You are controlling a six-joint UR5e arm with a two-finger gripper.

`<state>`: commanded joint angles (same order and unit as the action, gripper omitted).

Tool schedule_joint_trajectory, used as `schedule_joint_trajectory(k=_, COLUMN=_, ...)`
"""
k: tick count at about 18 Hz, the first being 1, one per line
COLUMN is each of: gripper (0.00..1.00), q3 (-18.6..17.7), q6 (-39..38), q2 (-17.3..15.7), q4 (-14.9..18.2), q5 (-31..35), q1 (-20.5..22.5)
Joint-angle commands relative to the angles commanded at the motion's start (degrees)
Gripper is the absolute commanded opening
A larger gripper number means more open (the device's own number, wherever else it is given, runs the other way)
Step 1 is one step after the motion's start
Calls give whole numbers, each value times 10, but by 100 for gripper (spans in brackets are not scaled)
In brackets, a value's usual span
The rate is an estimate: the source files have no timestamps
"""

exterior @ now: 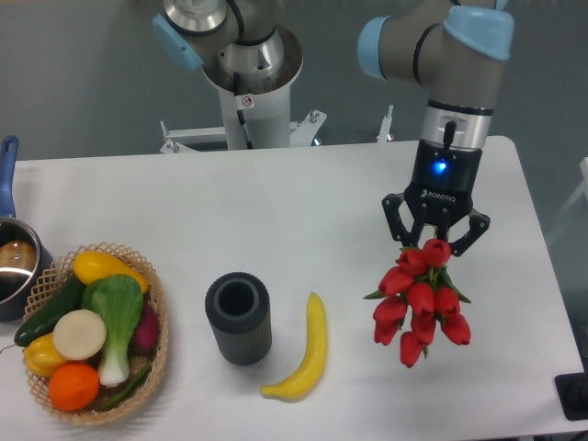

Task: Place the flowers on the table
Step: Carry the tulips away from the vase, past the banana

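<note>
The flowers [421, 303], a bunch of red tulip buds with bits of green leaf, hang over the right part of the white surface [303, 202], buds pointing toward the near edge. The fingers [435, 241] are closed around the top of the bunch, gripping it from both sides. To the left a yellow banana [309, 354] lies on the surface, beside a dark ribbed cup [238, 317] standing upright. Further left sits a wicker basket [156, 312] filled with produce, and a pot [11, 257] with a blue handle at the edge.
</note>
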<state>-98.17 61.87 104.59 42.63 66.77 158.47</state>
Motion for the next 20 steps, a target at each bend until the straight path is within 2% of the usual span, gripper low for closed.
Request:
schedule_joint_trajectory(k=5, gripper=34, q3=-34, q6=26, q2=10, q4=-1, q5=35, q1=0)
schedule_joint_trajectory(k=12, gripper=34, q3=-51, q6=26, q2=11, q4=1, q5=42, q1=5)
schedule_joint_trajectory(k=14, gripper=34, q3=-56, q6=26, q2=14, q4=2, q5=72, q1=5)
schedule_joint_trajectory(k=16, gripper=34, q3=-63, q6=26, q2=22, q4=2, q5=99, q1=4)
schedule_joint_trajectory(k=20, gripper=34, q3=-70, q6=26, q2=40, q4=2, q5=100, q1=3)
